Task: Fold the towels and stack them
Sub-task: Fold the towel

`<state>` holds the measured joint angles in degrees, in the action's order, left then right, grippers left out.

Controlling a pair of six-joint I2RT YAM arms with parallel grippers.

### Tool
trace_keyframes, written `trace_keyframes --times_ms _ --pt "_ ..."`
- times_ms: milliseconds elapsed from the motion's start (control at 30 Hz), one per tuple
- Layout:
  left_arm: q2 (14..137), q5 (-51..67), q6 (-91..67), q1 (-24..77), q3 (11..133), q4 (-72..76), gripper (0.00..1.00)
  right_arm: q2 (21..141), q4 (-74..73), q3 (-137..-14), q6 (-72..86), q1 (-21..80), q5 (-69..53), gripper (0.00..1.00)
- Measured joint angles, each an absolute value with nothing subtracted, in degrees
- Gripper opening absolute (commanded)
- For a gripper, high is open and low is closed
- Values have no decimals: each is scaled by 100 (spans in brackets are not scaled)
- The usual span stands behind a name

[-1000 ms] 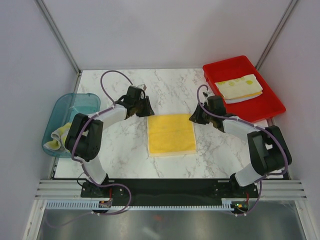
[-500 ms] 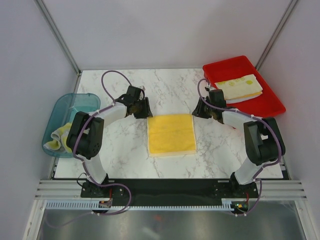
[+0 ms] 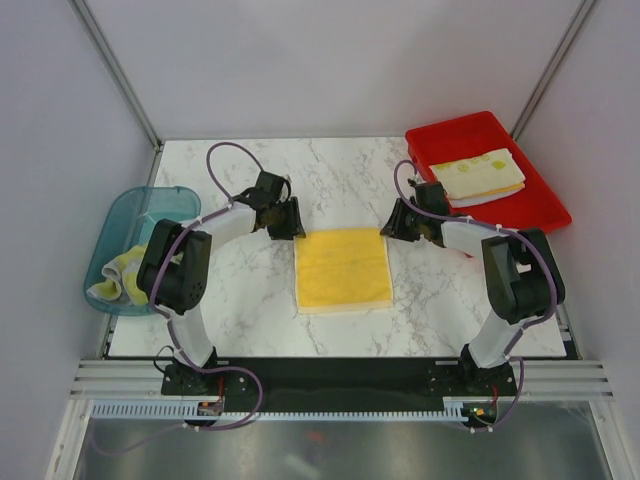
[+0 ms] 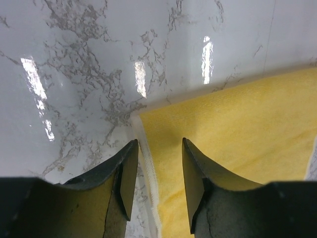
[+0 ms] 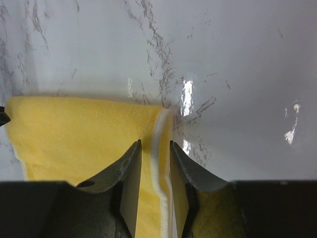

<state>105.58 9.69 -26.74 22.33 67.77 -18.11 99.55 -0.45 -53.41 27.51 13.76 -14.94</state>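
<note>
at centre of glossy marble table (image 3: 340, 170), yellow towel (image 3: 343, 270) lies flat, folded to neat rectangle, nap fine and fuzzy, pale stitched hem along edge. your left gripper (image 4: 158, 144) sits at its far left corner, dark fingers spread, hem between them, nothing pinched. your right gripper (image 5: 154, 145) at far right corner, fingers parted narrowly astride white hem, not clamping. folded printed towel (image 3: 478, 172) tops small stack in red tray (image 3: 535, 215). crumpled towel (image 3: 115, 275) slumps in translucent teal tub (image 3: 135, 210).
</note>
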Motion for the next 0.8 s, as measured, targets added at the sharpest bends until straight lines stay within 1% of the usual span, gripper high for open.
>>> trace_keyframes --times_ms 67,100,167,233,267,300,333,367,433,467,500,533,800 --pt "10600 1007 -2674 2233 6805 -1813 47 9996 -14 -5341 2805 1376 -1511 37" --pt "10626 1026 -2674 2233 6823 -1813 44 10022 12 -5341 2834 1376 -1520 37" --pt "10678 1063 -2679 2233 6845 -1813 41 10064 43 -5341 2877 1376 -1535 37" --pt "10733 1066 -2685 2233 6877 -1813 37 10114 62 -5365 2910 1376 -1555 33" --pt "10759 1066 -2685 2233 6893 -1815 35 10145 80 -5384 2926 1376 -1566 24" --pt "10777 1068 -2687 2231 6906 -1815 33 10175 91 -5402 2932 1376 -1570 20" --pt "10790 1066 -2689 2231 6928 -1820 32 10204 93 -5430 2967 1376 -1586 17" --pt "10812 1068 -2692 2231 6960 -1828 29 10237 97 -5463 2976 1376 -1588 12" --pt "10829 1066 -2696 2224 7022 -1837 24 10298 130 -5520 2995 1376 -1610 8" --pt "10829 1070 -2696 2220 7061 -1863 12 10322 150 -5540 3011 1376 -1619 4" --pt "10829 1072 -2714 2220 7107 -1879 6 10337 167 -5546 3020 1376 -1623 1" --pt "10829 1074 -2718 2220 7155 -1883 3 10350 178 -5553 3020 1376 -1627 0" --pt "10997 1087 -2705 2088 7566 -2045 2 10532 270 -5566 2991 1356 -1619 0"
